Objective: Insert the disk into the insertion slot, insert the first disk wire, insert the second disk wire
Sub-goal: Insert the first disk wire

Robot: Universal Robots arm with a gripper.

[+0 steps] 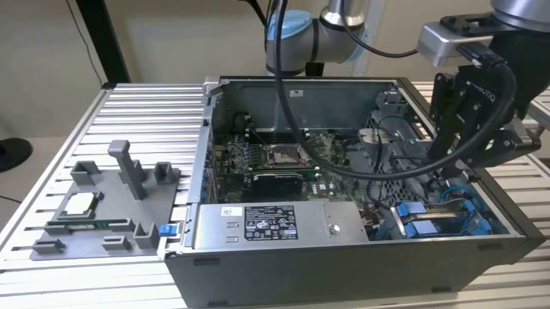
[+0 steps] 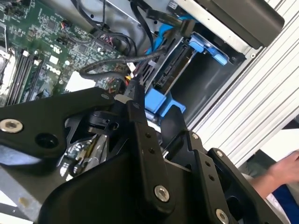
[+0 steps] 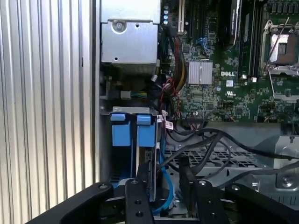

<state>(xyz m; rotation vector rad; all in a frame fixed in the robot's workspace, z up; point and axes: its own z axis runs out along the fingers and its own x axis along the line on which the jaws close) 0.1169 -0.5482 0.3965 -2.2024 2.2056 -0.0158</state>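
Exterior view: found the open computer case [image 1: 344,270] on the slatted worktop [image 1: 146,109], with the arm [image 1: 297,32] reaching in from the top of the frame and bent steeply downward at the wrist. Saw the tool [image 1: 460,168] up at the case's rim at the exterior view's right, behind and clear of the insertion slot [image 1: 442,219] in the lower right corner, beside the grey power-supply box [image 1: 275,222].

First wrist view: found the disk [image 3: 152,158] already standing on edge in the insertion slot [image 3: 131,111], long axis running from the blue tabs [image 3: 133,133] straight toward the tool [image 3: 164,175]. Judged the tool spread, off to the side of the disk's near end, pinching nothing visible. Noted loose black cables [image 3: 210,144] just beside that end; could not tell whether either wire was plugged.

Second wrist view: saw the tool [image 2: 152,105] off to the side of the disk [image 2: 175,70], blue carrier plastic [image 2: 161,105] showing through its gap. Noted a person's hand [image 2: 282,170] well apart, beyond the case wall.
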